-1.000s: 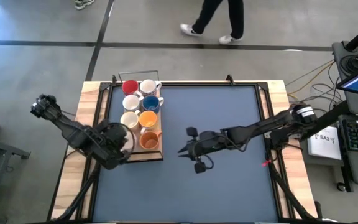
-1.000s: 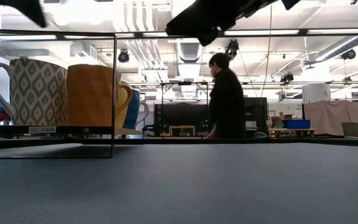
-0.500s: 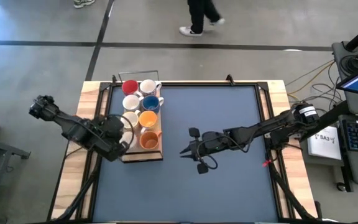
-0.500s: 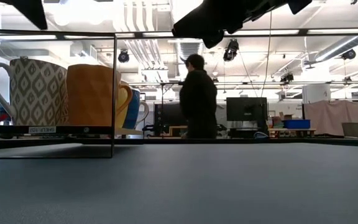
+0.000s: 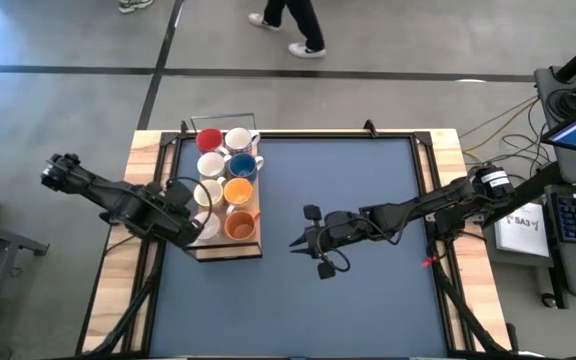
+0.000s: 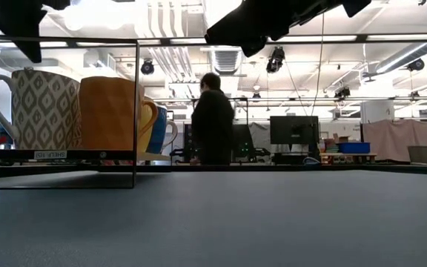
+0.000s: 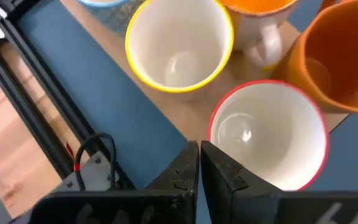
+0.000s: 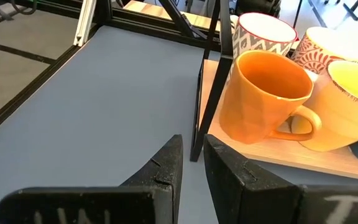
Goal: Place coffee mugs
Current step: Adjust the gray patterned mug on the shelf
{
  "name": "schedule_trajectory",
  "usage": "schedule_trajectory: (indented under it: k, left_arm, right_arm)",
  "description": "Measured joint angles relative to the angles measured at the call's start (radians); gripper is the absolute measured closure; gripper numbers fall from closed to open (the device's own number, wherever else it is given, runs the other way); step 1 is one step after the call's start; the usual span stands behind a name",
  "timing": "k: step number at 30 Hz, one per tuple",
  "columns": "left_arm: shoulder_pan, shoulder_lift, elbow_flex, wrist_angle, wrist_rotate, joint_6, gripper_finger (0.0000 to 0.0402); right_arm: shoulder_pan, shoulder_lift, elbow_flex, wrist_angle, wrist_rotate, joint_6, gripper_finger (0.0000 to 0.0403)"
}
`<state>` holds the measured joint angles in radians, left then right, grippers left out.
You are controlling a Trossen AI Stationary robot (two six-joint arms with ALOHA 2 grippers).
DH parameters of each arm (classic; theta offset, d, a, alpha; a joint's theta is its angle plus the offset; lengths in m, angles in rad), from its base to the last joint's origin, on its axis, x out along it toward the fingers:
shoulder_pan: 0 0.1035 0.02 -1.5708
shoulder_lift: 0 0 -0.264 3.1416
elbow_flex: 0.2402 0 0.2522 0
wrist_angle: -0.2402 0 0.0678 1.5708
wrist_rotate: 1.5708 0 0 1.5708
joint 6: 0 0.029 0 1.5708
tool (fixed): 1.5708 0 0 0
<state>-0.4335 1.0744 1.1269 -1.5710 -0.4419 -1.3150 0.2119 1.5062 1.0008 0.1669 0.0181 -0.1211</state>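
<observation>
Eight mugs stand in two rows on a wooden board [image 5: 230, 250] at the table's left side: red [image 5: 209, 140], blue [image 5: 243, 166], two orange [image 5: 239, 191] [image 5: 240, 226] and several white or cream. My left gripper [image 5: 194, 216] is shut and hovers over the nearest left mug, a patterned white one with a red rim [image 7: 269, 134]; its tips [image 7: 199, 162] stand just outside that rim. My right gripper [image 5: 296, 242] is shut. It hangs above the mat right of the board, pointing at the near orange mug [image 8: 266, 99].
A thin black wire frame [image 8: 211, 81] rises around the board, with a post between my right gripper and the orange mug. The blue mat [image 5: 368, 300] stretches right of and in front of the board. A person [image 6: 212, 126] walks in the room behind the table.
My left gripper has drawn back toward the table's left and far side, uncovering more of the patterned mug, which stays on the board. My right gripper has stayed almost still. The person behind the table has walked leftward.
</observation>
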Motion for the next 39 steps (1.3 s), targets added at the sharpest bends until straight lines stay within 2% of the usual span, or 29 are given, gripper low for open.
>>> schedule_trajectory:
  k: [17, 31, 39]
  left_arm:
    - [0.006, 0.061, -0.038, 0.039, 0.023, -0.062, 0.0402]
    - [0.024, 0.181, -0.054, 0.040, -0.055, -0.115, 0.0402]
    - [0.029, 0.219, -0.054, 0.042, -0.051, -0.143, 0.0401]
  right_arm:
    - [0.000, 0.000, 0.000, -0.005, 0.000, -0.002, 0.0349]
    - [0.000, 0.001, 0.000, -0.021, 0.000, -0.001, 0.0349]
    - [0.000, 0.001, 0.000, -0.031, 0.000, 0.005, 0.0349]
